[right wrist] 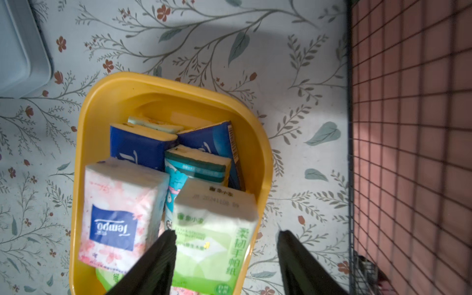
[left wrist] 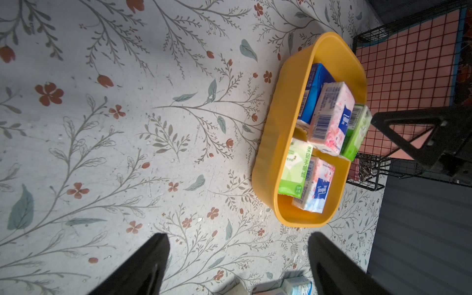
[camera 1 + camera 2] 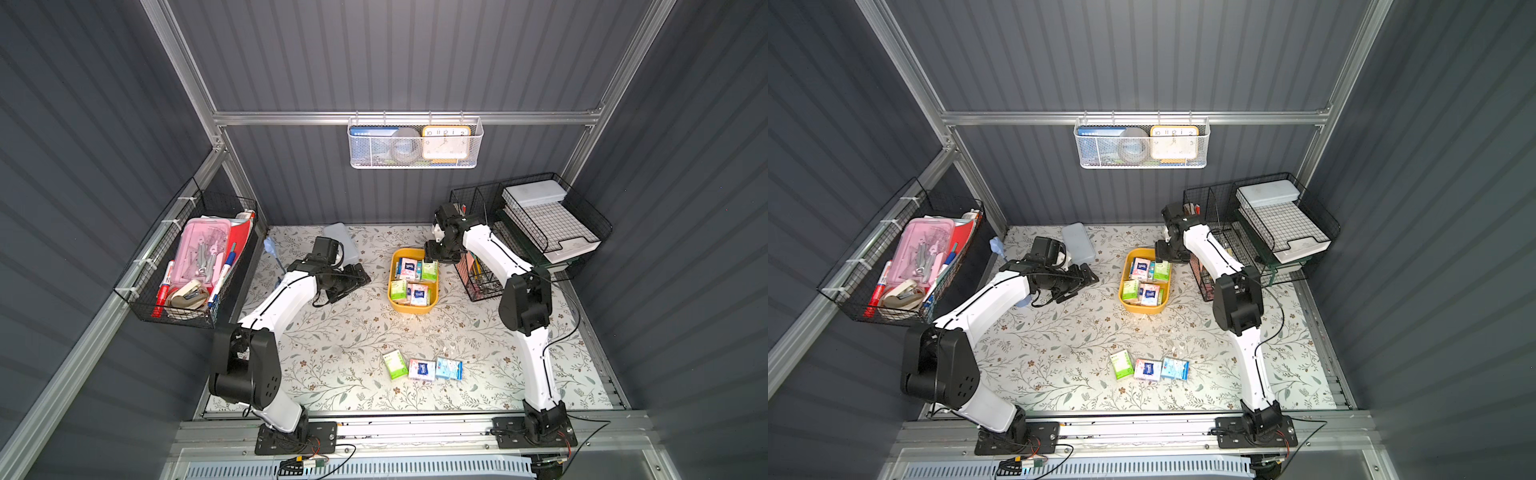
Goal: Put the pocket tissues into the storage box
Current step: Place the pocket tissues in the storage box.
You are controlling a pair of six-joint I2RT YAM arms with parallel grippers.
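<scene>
The yellow storage box (image 3: 413, 309) (image 3: 1140, 308) (image 2: 268, 153) (image 1: 84, 127) stands mid-table with several pocket tissues inside, in dark blue, pink-white, light blue and green. My right gripper (image 3: 434, 253) (image 3: 1167, 252) (image 1: 226, 233) hovers open over the box's far right corner. A lime green packet (image 1: 217, 229) (image 3: 429, 271) lies below it on the other packets, against the rim, and the fingers do not pinch it. Three more packets lie near the table's front: green (image 3: 395, 364), pink-white (image 3: 422, 369), light blue (image 3: 449, 368). My left gripper (image 3: 349, 282) (image 2: 238, 235) is open and empty, left of the box.
A grey lidded case (image 3: 343, 243) lies behind the left gripper. A black wire rack (image 3: 478, 282) stands close to the box's right side, under the right arm, with a wire tray organiser (image 3: 552, 224) behind it. A black basket of stationery (image 3: 187, 266) hangs on the left wall.
</scene>
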